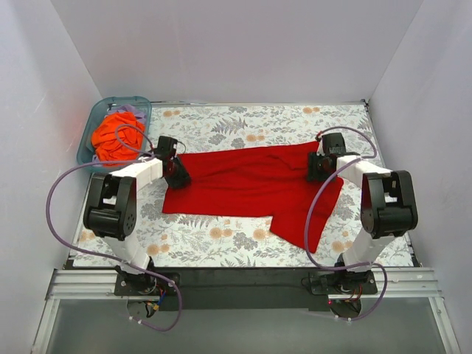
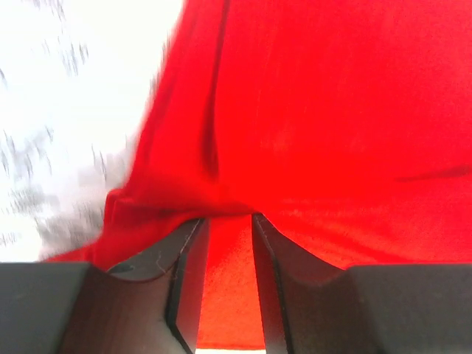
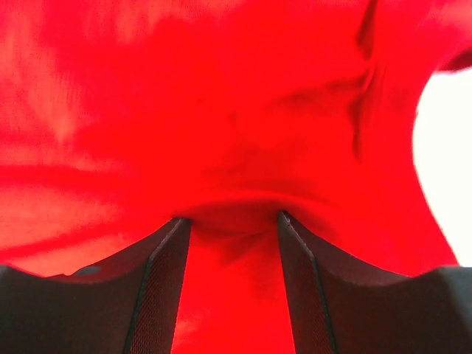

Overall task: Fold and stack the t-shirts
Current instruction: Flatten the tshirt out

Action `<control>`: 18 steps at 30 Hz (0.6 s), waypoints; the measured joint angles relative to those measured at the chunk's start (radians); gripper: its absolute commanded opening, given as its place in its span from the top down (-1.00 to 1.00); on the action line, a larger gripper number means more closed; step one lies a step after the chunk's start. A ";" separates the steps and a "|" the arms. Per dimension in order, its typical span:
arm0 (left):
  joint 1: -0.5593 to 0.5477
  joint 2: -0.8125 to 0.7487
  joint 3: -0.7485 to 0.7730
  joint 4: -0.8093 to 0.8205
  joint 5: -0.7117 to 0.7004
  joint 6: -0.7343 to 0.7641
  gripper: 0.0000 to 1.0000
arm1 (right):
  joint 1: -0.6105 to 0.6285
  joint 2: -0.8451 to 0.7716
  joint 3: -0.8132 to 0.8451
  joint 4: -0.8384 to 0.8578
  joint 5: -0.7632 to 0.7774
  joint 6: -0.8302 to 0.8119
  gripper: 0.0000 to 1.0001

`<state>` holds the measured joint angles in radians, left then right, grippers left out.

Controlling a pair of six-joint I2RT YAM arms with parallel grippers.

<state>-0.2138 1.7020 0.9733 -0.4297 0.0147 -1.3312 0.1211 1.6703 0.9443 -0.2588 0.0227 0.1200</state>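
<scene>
The red t-shirt [image 1: 251, 184] lies spread across the middle of the table, with one part trailing toward the front right. My left gripper [image 1: 179, 175] is at its left end, slightly open over the cloth. In the left wrist view the red cloth [image 2: 317, 110] lies beneath my left gripper [image 2: 228, 221] and fills the narrow gap. My right gripper [image 1: 318, 168] is at the shirt's right end. In the right wrist view the cloth [image 3: 221, 110] bunches over and between the tips of my right gripper [image 3: 230, 217]. The orange t-shirt [image 1: 118, 136] lies crumpled in the bin.
The teal plastic bin [image 1: 140, 102] stands at the back left corner, close to the left arm. The floral tablecloth [image 1: 221, 240] covers the table. White walls close in the left, back and right sides.
</scene>
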 measured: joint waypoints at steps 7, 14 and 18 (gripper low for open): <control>0.051 0.190 0.249 -0.010 0.009 0.035 -0.20 | -0.021 0.217 0.269 0.006 -0.015 0.005 -0.21; 0.050 0.126 0.216 -0.046 -0.018 0.067 -0.47 | -0.024 0.158 0.297 -0.035 -0.051 0.006 -0.27; 0.051 -0.091 0.072 -0.088 -0.069 0.072 -0.47 | -0.024 -0.068 0.129 -0.061 -0.048 0.016 -0.32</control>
<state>-0.1623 1.6112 1.0458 -0.5175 -0.0540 -1.2591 0.0975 1.6024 1.0733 -0.3202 -0.0257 0.1356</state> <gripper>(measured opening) 0.730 0.650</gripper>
